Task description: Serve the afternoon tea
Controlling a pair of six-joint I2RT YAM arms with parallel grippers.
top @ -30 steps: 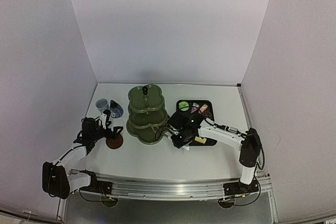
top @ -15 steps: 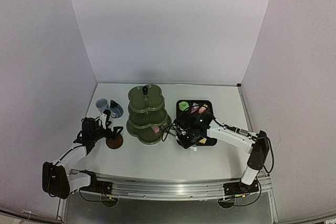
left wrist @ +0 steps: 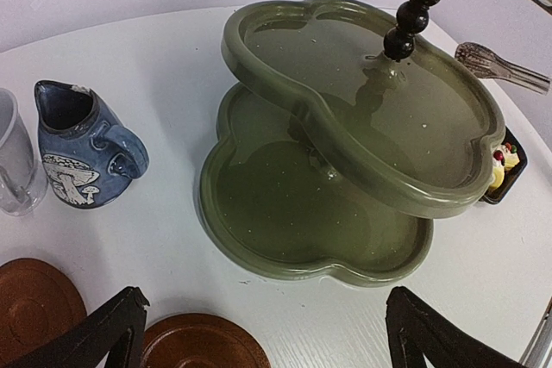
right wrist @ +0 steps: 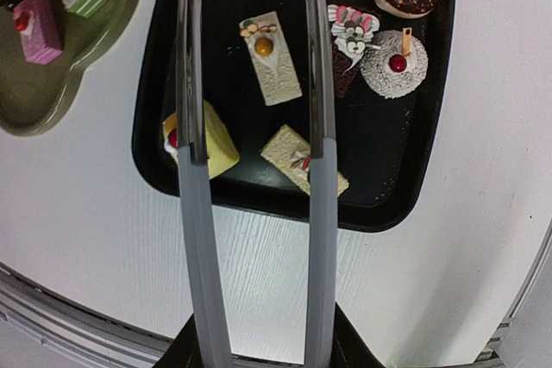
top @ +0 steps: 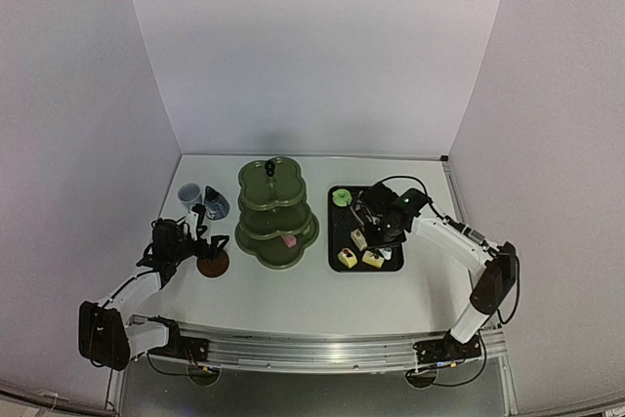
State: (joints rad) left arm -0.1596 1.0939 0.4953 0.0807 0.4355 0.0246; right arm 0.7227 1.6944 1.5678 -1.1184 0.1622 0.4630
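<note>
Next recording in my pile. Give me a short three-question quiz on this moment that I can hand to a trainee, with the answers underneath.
1. Multiple choice: what does the right gripper hold?
A) a cake
B) the tongs
C) the blue pot
D) nothing

2. True or false: the left gripper is shut on the brown saucer below it.

3. Short answer: in the right wrist view, how many cakes lie on the olive-green stand?

Key
1. B. The tips of the tongs are apart, with nothing between them.
2. False. The left gripper is open above the brown saucer.
3. Two: one pink, one striped.
</note>
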